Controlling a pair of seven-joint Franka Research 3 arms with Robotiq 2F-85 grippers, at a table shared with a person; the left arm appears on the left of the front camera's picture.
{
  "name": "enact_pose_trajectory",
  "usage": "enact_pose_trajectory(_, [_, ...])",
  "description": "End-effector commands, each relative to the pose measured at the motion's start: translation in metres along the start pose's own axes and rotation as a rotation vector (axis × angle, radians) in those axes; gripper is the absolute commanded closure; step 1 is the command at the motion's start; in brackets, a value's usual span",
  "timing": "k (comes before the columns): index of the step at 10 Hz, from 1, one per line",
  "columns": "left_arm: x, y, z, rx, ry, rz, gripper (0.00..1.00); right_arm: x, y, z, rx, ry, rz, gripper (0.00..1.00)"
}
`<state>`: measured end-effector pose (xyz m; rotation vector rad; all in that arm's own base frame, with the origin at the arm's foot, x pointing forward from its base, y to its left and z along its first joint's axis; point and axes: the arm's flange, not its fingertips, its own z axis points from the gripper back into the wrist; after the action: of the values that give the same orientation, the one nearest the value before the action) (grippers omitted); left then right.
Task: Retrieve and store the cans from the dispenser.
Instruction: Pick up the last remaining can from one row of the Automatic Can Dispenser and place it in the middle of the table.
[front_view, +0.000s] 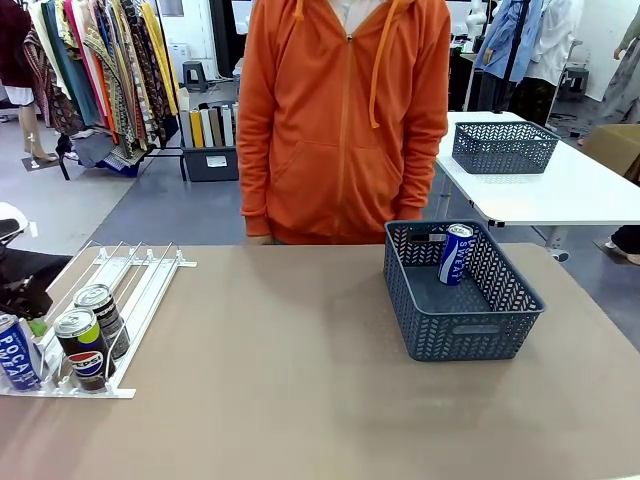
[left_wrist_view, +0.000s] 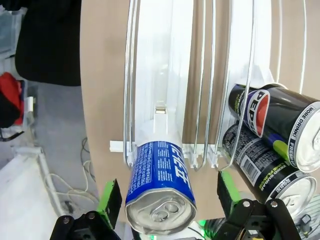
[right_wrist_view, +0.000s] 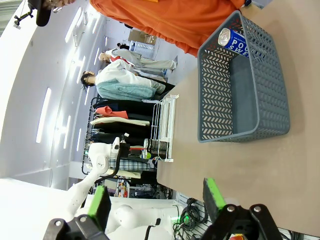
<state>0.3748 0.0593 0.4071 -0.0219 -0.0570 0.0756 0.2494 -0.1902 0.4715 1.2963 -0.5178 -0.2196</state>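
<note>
1 blue POCARI SWEAT can (front_view: 455, 253) leans inside the dark blue-grey lattice plastic basket (front_view: 470, 335). 3 are left at the stops of the flat white wire dispenser (front_view: 120, 285): 1 slim blue can (left_wrist_view: 160, 182) and 2 black Pepsi cans (front_view: 92, 335). The left end effector (left_wrist_view: 167, 192) is released, pads flanking that blue can without touching. The right end effector (right_wrist_view: 157, 197) hangs released and empty. The bench (front_view: 300, 390) is tan, with clothing racks (front_view: 100, 70) behind.

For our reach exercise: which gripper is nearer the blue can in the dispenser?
Left. The left gripper has its open fingers either side of the blue can; the right gripper hovers far off across the table.
</note>
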Motion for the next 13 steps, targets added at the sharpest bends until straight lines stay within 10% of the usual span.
enact_pose_trajectory(1, [0.000, 0.003, 0.001, -0.007, 0.000, 0.022, 0.00, 0.003, 0.004, -0.001, 0.023, -0.015, 0.006, 0.00])
enact_pose_trajectory(2, [-0.001, 0.005, 0.001, -0.017, 0.019, 0.009, 0.00, 0.003, 0.004, -0.001, 0.023, -0.015, 0.006, 0.00])
enact_pose_trajectory(3, [-0.002, 0.006, 0.001, 0.012, 0.026, -0.001, 0.22, 0.003, 0.004, -0.001, 0.023, -0.015, 0.006, 0.00])
enact_pose_trajectory(4, [-0.002, 0.006, 0.001, 0.014, 0.028, -0.004, 0.80, 0.003, 0.004, -0.001, 0.023, -0.015, 0.006, 0.00])
enact_pose_trajectory(5, [-0.001, 0.006, -0.001, 0.017, 0.027, -0.006, 1.00, 0.003, 0.004, -0.001, 0.023, -0.015, 0.006, 0.00])
enact_pose_trajectory(13, [-0.009, 0.008, 0.019, 0.012, -0.044, -0.021, 1.00, 0.003, 0.004, -0.001, 0.023, -0.015, 0.006, 0.00])
